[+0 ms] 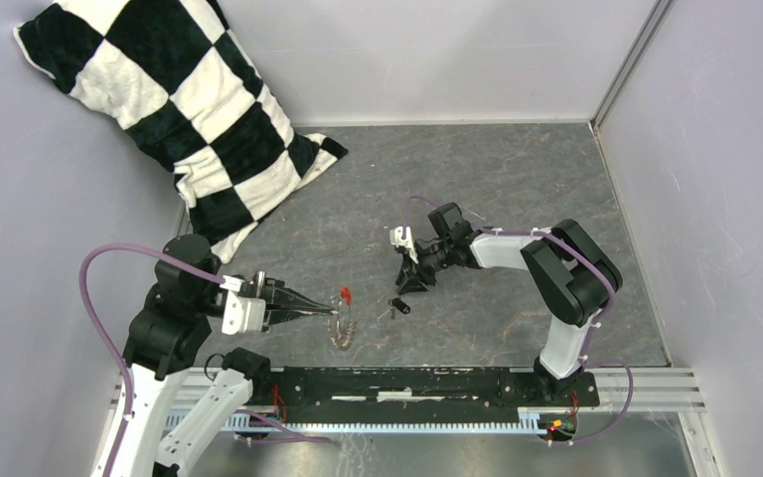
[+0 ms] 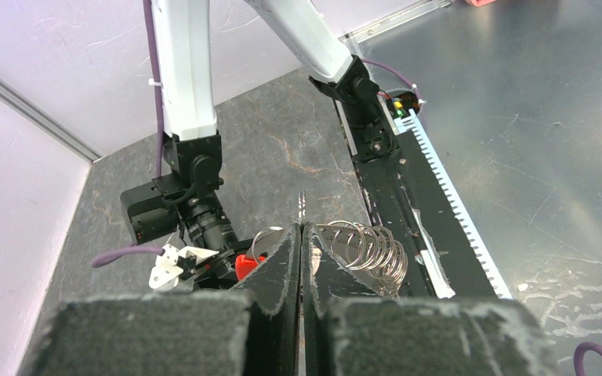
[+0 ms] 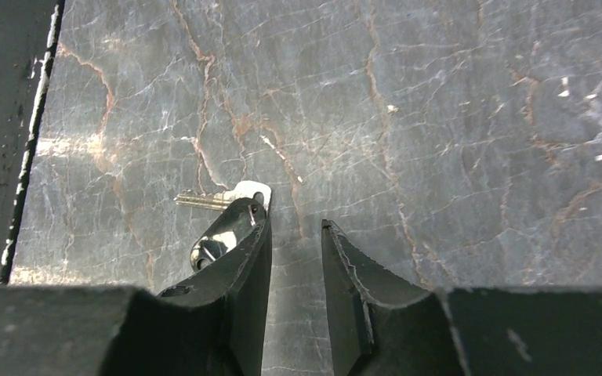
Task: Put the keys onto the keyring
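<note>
The keyring [image 1: 343, 326] is a silvery loop strung with several small rings and a red tag [image 1: 346, 294]. My left gripper [image 1: 329, 312] is shut on it and holds it at the table's near middle. In the left wrist view the rings [image 2: 370, 247] fan out right of the shut gripper [image 2: 301, 229], the red tag [image 2: 244, 265] left of it. The key [image 1: 398, 305] lies loose on the table. My right gripper [image 1: 412, 282] is open and empty just behind it. In the right wrist view the key [image 3: 213, 227], silver head and blade, lies outside the left finger, beside the open gripper [image 3: 294, 225].
A black-and-white checkered pillow [image 1: 189, 109] leans in the back left corner. A black rail [image 1: 407, 383] runs along the near edge. Walls close in the grey marbled table [image 1: 517, 179] at the back and on both sides.
</note>
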Robot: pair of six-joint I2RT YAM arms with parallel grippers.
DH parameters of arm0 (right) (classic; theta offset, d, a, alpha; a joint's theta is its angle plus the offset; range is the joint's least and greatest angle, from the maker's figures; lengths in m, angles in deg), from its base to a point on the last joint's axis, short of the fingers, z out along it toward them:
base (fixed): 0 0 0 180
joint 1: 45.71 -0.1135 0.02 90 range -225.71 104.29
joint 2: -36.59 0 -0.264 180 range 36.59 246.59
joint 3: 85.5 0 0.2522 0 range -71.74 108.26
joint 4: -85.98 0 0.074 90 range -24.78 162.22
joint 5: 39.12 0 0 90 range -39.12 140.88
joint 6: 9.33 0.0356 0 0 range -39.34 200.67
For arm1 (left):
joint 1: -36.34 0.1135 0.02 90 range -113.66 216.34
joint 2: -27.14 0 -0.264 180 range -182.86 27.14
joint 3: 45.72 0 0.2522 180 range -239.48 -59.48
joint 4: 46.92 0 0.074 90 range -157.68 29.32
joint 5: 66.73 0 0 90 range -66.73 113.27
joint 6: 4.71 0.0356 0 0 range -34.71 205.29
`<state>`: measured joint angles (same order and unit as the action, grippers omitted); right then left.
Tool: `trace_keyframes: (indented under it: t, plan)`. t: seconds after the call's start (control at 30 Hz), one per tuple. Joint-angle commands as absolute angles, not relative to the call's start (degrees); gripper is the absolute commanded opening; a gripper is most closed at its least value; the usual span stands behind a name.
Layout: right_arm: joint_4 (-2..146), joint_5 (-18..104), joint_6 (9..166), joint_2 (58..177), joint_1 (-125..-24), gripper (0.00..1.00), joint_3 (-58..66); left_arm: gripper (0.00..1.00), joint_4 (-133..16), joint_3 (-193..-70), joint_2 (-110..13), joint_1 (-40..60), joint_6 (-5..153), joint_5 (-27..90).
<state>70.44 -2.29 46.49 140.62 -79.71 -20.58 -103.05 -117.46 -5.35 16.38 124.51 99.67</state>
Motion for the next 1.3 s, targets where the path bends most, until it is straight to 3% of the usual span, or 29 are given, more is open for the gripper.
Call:
trace_keyframes:
  t: [0.0,0.47,0.83,1.27]
  plan:
    - [68.32,-4.65,44.59,141.78,-79.43,0.36,-19.79,0.02,-102.34,-117.42,-4.69,16.39,122.73,99.39]
    - [69.09,-3.54,45.91,141.65,-79.23,0.36,-21.23,0.02,-102.36,-117.51,-4.37,16.47,122.64,99.02]
    - [76.19,-1.12,51.81,134.08,-77.39,0.37,-25.10,0.02,-102.35,-117.14,-4.28,16.39,122.94,99.03]
    - [76.05,-2.59,49.95,139.40,-81.14,0.36,-25.59,0.02,-102.37,-117.32,-4.51,16.39,123.01,98.73]
